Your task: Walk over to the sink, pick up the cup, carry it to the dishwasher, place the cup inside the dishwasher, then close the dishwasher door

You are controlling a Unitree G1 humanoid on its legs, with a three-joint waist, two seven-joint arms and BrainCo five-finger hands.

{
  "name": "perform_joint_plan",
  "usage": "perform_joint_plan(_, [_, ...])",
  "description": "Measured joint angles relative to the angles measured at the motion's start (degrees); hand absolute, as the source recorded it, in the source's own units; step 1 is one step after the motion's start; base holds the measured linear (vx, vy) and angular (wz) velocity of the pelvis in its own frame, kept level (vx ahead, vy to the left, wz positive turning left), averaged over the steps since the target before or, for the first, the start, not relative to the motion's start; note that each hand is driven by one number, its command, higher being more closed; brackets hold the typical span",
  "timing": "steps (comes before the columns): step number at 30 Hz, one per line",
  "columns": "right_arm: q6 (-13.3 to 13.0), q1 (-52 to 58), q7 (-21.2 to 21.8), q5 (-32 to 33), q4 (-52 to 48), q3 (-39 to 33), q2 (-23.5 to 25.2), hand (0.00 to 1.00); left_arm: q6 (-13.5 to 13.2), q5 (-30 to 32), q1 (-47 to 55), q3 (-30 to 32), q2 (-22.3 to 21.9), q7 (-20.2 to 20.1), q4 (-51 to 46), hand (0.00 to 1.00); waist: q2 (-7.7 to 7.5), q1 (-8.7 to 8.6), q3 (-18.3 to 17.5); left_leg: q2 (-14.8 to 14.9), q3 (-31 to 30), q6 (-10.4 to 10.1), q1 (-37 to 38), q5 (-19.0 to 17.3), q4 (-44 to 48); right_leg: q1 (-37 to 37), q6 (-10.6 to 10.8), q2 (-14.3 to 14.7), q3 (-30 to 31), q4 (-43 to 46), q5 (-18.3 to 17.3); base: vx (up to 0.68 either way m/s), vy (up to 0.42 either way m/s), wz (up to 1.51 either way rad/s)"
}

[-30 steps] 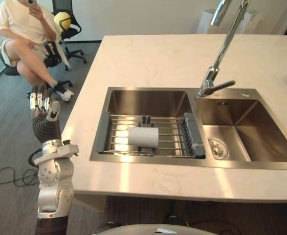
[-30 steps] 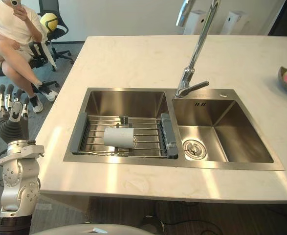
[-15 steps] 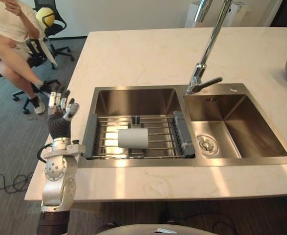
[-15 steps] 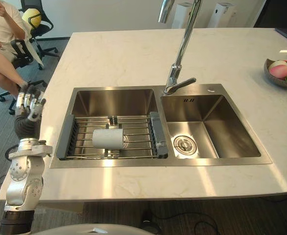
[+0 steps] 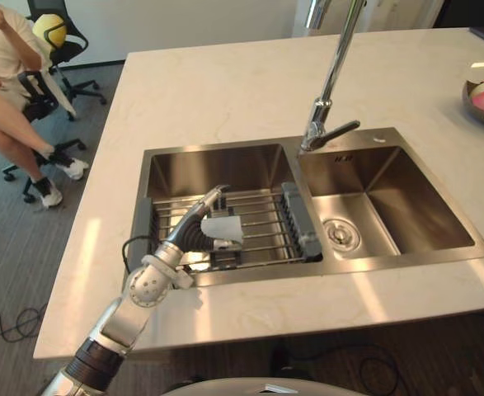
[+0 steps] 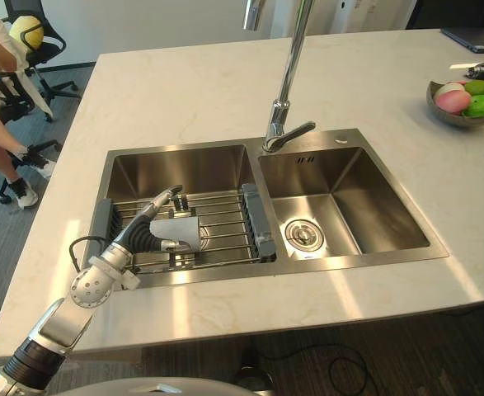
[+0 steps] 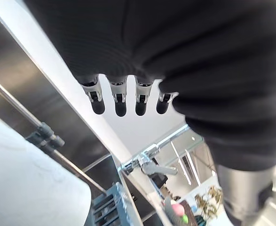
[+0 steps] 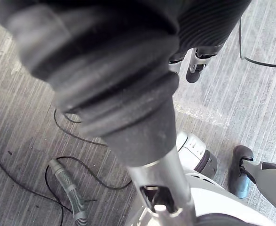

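White cup (image 5: 227,228) is lying sideways on the sink rack (image 5: 264,217).
Left hand (image 5: 197,230) is hovering over it, fingers (image 7: 120,104) straight and wide, seemingly lining up a grasp.

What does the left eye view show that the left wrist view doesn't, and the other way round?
The left eye view adds the wide counter, a seated person, the sink with its drain, and the left hand reaching in over the rack. The left wrist view adds a close look at that hand's fingers, straight in a row, with the cup's white side large beside them. Both share the cup lying on the rack, and the faucet.
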Motion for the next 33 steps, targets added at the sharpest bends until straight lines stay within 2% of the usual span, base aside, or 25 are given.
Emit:
perform_joint_plan(1, [-0.34, 0.05, 0.06, 0.0, 0.09, 0.04, -0.23, 0.0, 1.08, 4.25, -0.4, -1.05, 0.11, 1.4, 0.64, 0.0, 0.19, -0.11, 0.0, -0.09, 0.2, 0.03, -0.01, 0.01, -0.03, -0.14, 0.09, -0.06, 0.22, 0.0, 0.09, -0.01, 0.017, -0.09])
perform_joint_plan(4, [-0.66, 0.06, 0.2, 0.09, 0.46, -0.02, -0.4, 0.0, 3.32, 11.24, -0.7, -1.71, 0.31, 5.04, 3.5, 0.0, 0.62, -0.61, -0.1, -0.15, 0.31, 0.15, -0.02, 0.07, -0.09, -0.25, 0.12, -0.17, 0.4, -0.01, 0.17, -0.01, 0.003, -0.02])
perform_joint_plan(7, [-1.62, -0.22, 1.22, 0.14, 1.51, -0.04, -0.65, 0.0, 5.97, 15.8, -0.7, -2.07, 0.44, 7.18, 5.63, 0.0, 0.84, -1.04, -0.24, -0.14, 0.32, 0.19, 0.0, 0.1, -0.11, -0.26, 0.15, -0.24, 0.51, -0.02, 0.21, 0.0, 0.0, 0.0])
perform_joint_plan(11, [-1.67, -0.27, 1.38, 0.16, 1.57, -0.05, -0.66, 0.0, 8.74, 18.57, -0.71, -2.83, 0.59, 9.47, 7.12, 0.0, 0.9, -1.2, -0.28, -0.15, 0.45, 0.2, 0.02, 0.11, -0.14, -0.33, 0.17, -0.23, 0.82, -0.02, 0.27, 0.0, 0.0, 0.0])
perform_joint_plan(16, [-1.71, -0.37, 1.44, 0.15, 1.6, -0.03, -0.7, 0.0, 11.67, 21.7, -1.39, -3.25, 0.63, 9.37, 9.34, 0.0, 1.03, -1.5, -0.35, -0.14, 0.59, 0.19, -0.03, 0.1, -0.27, -0.68, 0.17, -0.21, 0.96, -0.02, 0.26, 0.0, 0.0, 0.0])
perform_joint_plan(18, [-1.78, -0.32, 1.54, 0.15, 1.6, -0.01, -0.8, 0.0, 12.03, 21.98, -2.47, -3.34, 0.64, 9.24, 10.54, 0.0, 1.13, -1.59, -0.42, -0.14, 0.6, 0.18, -0.02, 0.09, -0.28, -0.67, 0.17, -0.21, 0.97, -0.02, 0.26, 0.0, 0.0, 0.0])
perform_joint_plan(21, [-1.82, -0.25, 1.95, 0.13, 1.6, 0.06, -0.99, 0.0, 12.0, 22.79, -3.88, -4.48, 1.03, 7.82, 11.64, 0.0, 1.27, -1.83, -0.51, -0.14, 0.6, 0.18, 0.01, 0.1, -0.27, -0.65, 0.17, -0.21, 0.98, -0.03, 0.26, 0.0, 0.0, 0.0])
perform_joint_plan(23, [-1.83, -0.23, 1.97, 0.13, 1.6, 0.3, -1.22, 0.0, 12.08, 23.8, -4.59, -5.6, 1.43, 5.37, 11.99, 0.0, 1.45, -2.33, -0.63, -0.14, 0.6, 0.17, 0.04, 0.09, -0.28, -0.64, 0.17, -0.21, 1.03, -0.03, 0.26, 0.0, 0.0, 0.0])
perform_joint_plan(24, [-1.85, -0.25, 1.97, 0.13, 1.6, 0.7, -1.47, 0.0, 12.22, 23.86, -5.44, -6.4, 1.48, 2.49, 12.7, 0.0, 1.46, -2.55, -0.64, -0.14, 0.6, 0.15, 0.09, 0.07, -0.28, -0.6, 0.17, -0.21, 1.05, -0.04, 0.26, 0.0, 0.0, 0.0])
perform_joint_plan(27, [-1.87, -0.25, 1.97, 0.16, 1.59, 1.02, -1.79, 0.0, 13.16, 24.56, -7.03, -8.27, 1.49, -2.36, 13.99, 0.0, 1.67, -3.01, -0.77, -0.13, 0.64, 0.0, 0.22, -0.03, -0.28, -0.52, 0.18, -0.2, 1.09, -0.04, 0.26, 0.0, 0.0, 0.0])
perform_joint_plan(30, [-1.88, -0.25, 1.9, 0.16, 1.59, 1.12, -1.8, 0.0, 14.89, 24.93, -8.21, -8.92, 1.34, -3.91, 15.02, 0.0, 1.65, -3.3, -0.77, -0.04, 0.69, -0.35, 0.59, -0.26, -0.31, -0.25, 0.18, -0.08, 1.24, -0.04, 0.24, 0.0, 0.0, 0.0])
perform_joint_plan(33, [-1.88, -0.25, 1.85, 0.18, 1.6, 1.78, -1.85, 0.0, 15.26, 25.46, -10.34, -9.81, 1.5, -6.43, 15.72, 0.0, 1.6, -3.48, -0.71, -0.03, 0.69, -0.4, 0.65, -0.3, -0.32, -0.22, 0.19, -0.07, 1.59, -0.04, 0.21, 0.0, 0.0, 0.0])
